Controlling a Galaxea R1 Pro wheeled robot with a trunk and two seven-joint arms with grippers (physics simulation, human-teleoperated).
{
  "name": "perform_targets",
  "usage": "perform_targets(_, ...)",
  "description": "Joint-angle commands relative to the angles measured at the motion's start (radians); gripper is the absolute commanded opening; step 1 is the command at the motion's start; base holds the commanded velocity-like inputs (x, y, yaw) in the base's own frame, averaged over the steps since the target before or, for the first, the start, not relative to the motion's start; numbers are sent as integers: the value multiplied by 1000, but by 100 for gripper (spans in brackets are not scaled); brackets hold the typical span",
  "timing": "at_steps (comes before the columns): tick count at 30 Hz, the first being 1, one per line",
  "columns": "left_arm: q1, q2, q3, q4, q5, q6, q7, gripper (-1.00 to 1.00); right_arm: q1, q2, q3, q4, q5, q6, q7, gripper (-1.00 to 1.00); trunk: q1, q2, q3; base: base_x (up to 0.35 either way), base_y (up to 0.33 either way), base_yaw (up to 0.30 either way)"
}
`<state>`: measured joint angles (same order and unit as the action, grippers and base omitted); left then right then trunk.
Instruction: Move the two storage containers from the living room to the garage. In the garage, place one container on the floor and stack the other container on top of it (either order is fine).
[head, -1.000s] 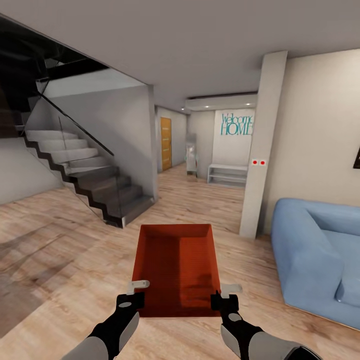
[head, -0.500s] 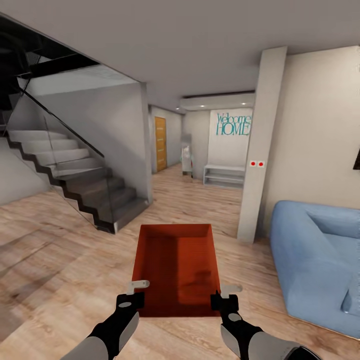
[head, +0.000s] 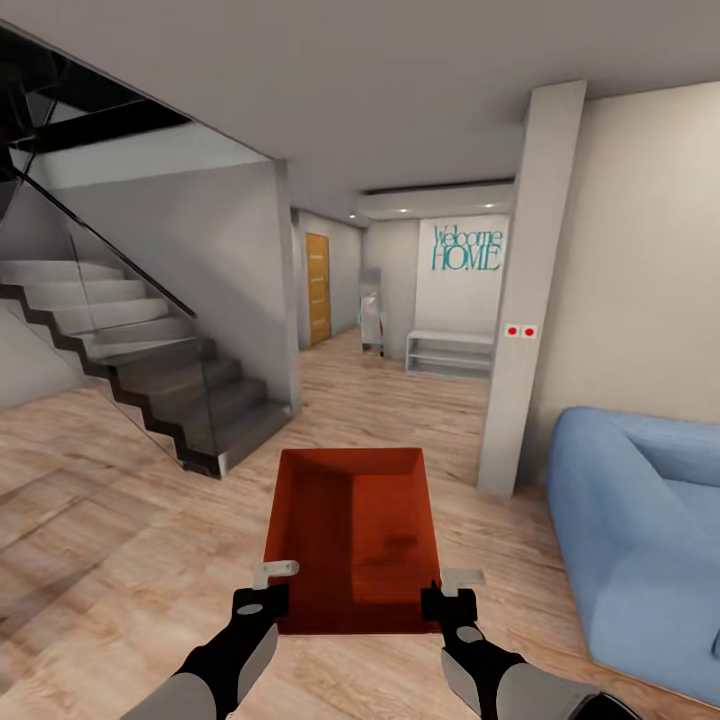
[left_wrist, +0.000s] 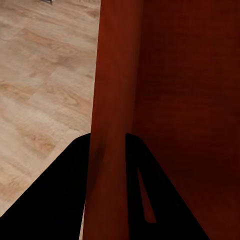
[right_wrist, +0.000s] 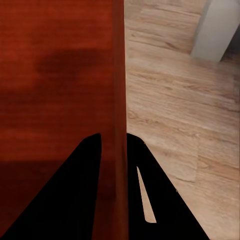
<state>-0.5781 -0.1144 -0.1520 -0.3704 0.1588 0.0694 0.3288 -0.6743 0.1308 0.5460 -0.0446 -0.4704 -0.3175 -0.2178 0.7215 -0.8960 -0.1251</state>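
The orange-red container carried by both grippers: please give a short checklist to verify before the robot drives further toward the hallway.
1. Left gripper clamped on the container wall: ok, fingers sit on both sides of the wall in the left wrist view.
2. Right gripper clamped likewise: ok.
3. Container level: ok, no visible tilt.
4. Container empty: ok.
5. Wood floor ahead free up to the hallway: ok.
6. Clearance from the blue sofa and the pillar: cannot tell.
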Motion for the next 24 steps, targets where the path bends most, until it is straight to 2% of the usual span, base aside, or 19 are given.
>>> perform_targets(1, -1, 25, 19, -2, 7, 7, 12, -100, -1, -15, -18, -1, -4, -5, -2, -100, 1, -1, -1, 322, 0, 0)
perform_targets(24, -1, 35, 19, 2, 8, 7, 12, -100, -1, -14, -18, -1, -5, -7, 0, -100, 1, -1, -1, 322, 0, 0)
